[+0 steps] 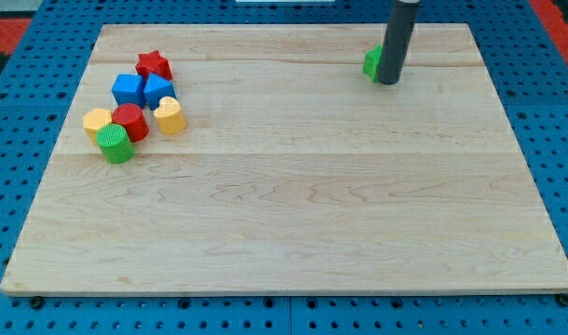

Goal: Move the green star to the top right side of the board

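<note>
Board [293, 233]: wooden, resting on a blue pegboard; the near half carries no blocks.
Cluster, view's left: green cylinder [114, 143] nearest, with a yellow block [97, 120] and a red cylinder [130, 121] touching behind it; a yellow heart-like block [169, 115] just to their right.
Cluster, farther row: two blue blocks [128, 88] [158, 90] side by side, then a red star [154, 64] at the back.
Green star [371, 62]: near the view's top, right of centre, largely hidden by the rod; only its left edge shows.
My tip [387, 82]: on the board, pressed against the star's right side; the rod has no jaws and holds nothing, it can only push.
Progress, judged: star is in the top area but short of the right corner.
Risk one: from this side, a push would send the star leftward, away from the goal; the tip would need to go round.
Risk two: the top edge is near, so an upward-angled push could slide the star off the board.
Risk three: an off-centre contact could spin the star aside.
</note>
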